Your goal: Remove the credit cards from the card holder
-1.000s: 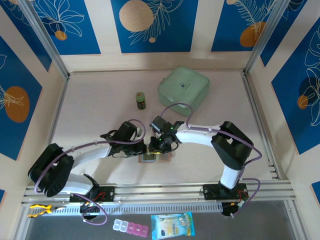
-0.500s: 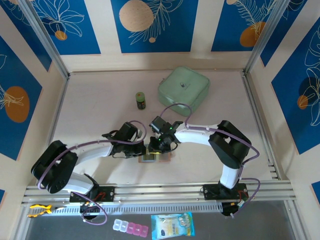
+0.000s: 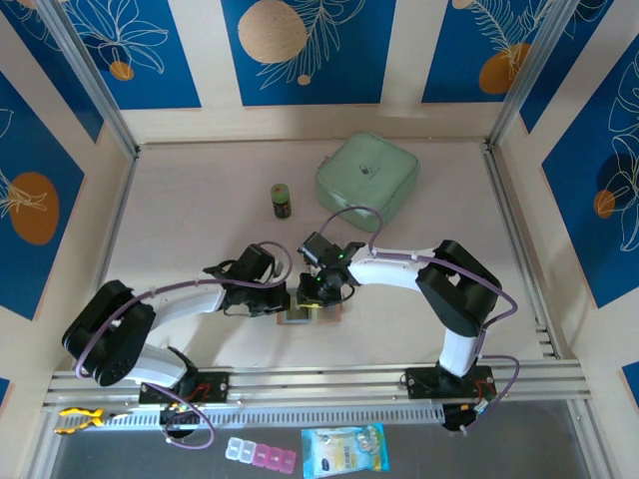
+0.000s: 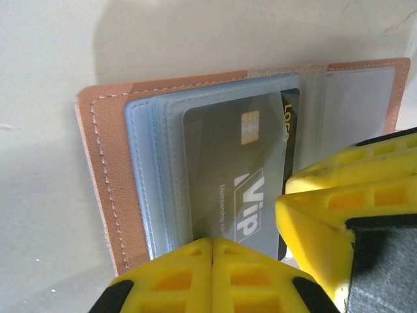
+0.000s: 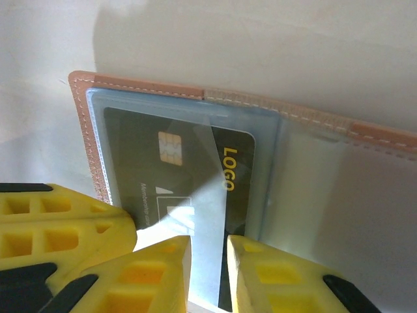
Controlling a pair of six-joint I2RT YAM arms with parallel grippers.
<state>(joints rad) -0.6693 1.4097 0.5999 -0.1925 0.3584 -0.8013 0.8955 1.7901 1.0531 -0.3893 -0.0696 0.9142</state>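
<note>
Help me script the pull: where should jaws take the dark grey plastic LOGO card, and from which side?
Grip the dark grey plastic card along its LOGO edge, which sits inside the see-through sleeve. Come from the open middle of the pinkish-tan leather card holder, probably pulling flat away from the stitched outer edge.

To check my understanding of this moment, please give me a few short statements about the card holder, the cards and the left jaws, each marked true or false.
1. The pinkish-tan leather card holder lies open on the pale table. True.
2. The dark grey plastic card printed "ViP" lies loose on the table. False: it sits in a see-through pocket of the holder.
3. The left arm's jaws are shut. True.
4. The mint-green square zip case covers the card holder. False: it lies apart, farther back.
</note>
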